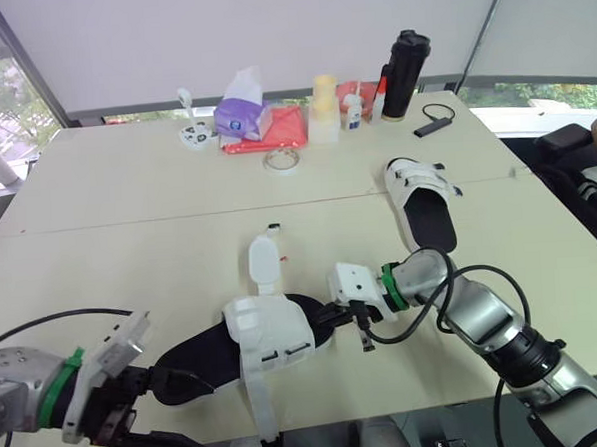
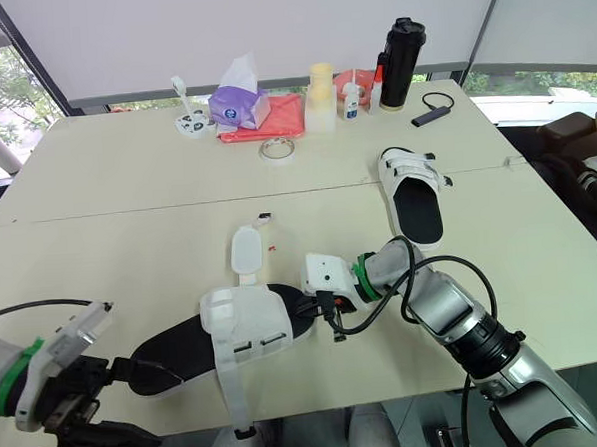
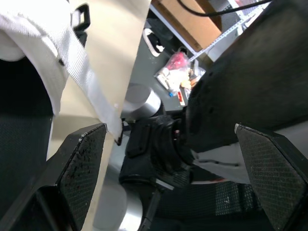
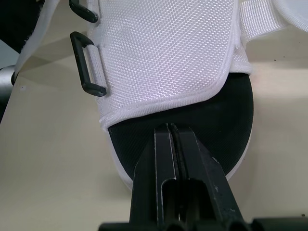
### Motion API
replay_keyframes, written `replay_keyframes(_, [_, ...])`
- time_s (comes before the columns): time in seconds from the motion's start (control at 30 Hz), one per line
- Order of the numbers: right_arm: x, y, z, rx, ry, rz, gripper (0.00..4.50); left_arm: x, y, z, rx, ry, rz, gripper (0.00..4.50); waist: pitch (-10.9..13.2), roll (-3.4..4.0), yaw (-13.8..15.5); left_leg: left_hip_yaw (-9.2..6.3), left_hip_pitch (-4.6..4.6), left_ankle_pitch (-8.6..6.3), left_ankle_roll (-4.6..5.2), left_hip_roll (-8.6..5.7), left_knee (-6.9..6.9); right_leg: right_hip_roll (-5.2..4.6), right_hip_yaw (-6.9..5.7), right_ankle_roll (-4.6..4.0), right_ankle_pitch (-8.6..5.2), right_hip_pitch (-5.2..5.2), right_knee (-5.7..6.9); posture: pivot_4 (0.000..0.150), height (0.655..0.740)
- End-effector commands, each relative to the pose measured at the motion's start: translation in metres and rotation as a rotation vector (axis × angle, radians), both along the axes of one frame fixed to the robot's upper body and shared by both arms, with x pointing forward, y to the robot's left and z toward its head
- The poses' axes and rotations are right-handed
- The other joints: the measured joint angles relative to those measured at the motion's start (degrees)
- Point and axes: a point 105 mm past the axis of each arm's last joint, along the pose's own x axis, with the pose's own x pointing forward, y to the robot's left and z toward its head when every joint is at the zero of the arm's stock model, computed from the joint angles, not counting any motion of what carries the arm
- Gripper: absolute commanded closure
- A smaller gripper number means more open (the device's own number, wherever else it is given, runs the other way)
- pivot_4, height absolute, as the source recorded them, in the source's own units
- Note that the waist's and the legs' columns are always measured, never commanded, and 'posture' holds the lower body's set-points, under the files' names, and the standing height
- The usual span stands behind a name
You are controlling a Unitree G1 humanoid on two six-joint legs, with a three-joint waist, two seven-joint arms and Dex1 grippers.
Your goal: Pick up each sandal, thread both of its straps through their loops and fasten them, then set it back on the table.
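The near sandal point(image 1: 269, 335) has a black sole and a white upper, and lies sideways by the table's front edge. One loose strap point(image 1: 263, 261) lies flat on the table. The other strap point(image 1: 259, 406) hangs over the front edge. My right gripper point(image 1: 329, 317) is shut, its tips resting on the toe of the black sole point(image 4: 216, 115). My left gripper point(image 1: 184, 418) is open beside the heel, with nothing between its fingers point(image 3: 82, 168). A second sandal point(image 1: 421, 201) lies farther back on the right.
Along the far edge stand a purple tissue pack point(image 1: 239, 114), a red cloth point(image 1: 284, 131), a tape roll point(image 1: 281, 160), a pale bottle point(image 1: 324, 109), a black flask point(image 1: 405, 74) and a small black device point(image 1: 434, 124). A seam point(image 1: 178, 214) runs across the tabletop.
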Motion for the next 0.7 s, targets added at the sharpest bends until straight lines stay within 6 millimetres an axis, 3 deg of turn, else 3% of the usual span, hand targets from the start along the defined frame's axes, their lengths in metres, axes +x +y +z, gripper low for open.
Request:
replay_keyframes(0.03, [0.000, 0.004, 0.008, 0.006, -0.027, 0.016, 4.50, 0.011, -0.001, -0.009, 0.030, -0.077, 0.048, 0.07, 0.0, -0.02, 0.3, 0.02, 0.00, 0.00, 0.00, 0.03, 0.01, 0.07, 0.00, -0.03, 0.02, -0.02, 0.00, 0.150, 0.7400])
replay_keyframes(0.4, [-0.001, 0.002, 0.009, -0.002, -0.033, 0.013, 4.50, 0.047, -0.004, -0.020, -0.023, -0.207, 0.233, 0.07, 0.0, -0.01, 0.8, 0.04, 0.00, 0.00, 0.00, 0.06, -0.02, 0.27, 0.00, -0.13, 0.10, 0.00, -0.11, 0.150, 0.7400])
replay_keyframes(0.7, [0.000, 0.001, 0.008, -0.006, -0.039, 0.005, 4.50, 0.059, -0.025, -0.015, -0.215, -0.077, 0.335, 0.07, 0.0, -0.03, 0.8, 0.03, 0.00, 0.01, 0.01, 0.03, 0.06, 0.30, -0.01, -0.08, 0.12, 0.03, -0.06, 0.150, 0.7400])
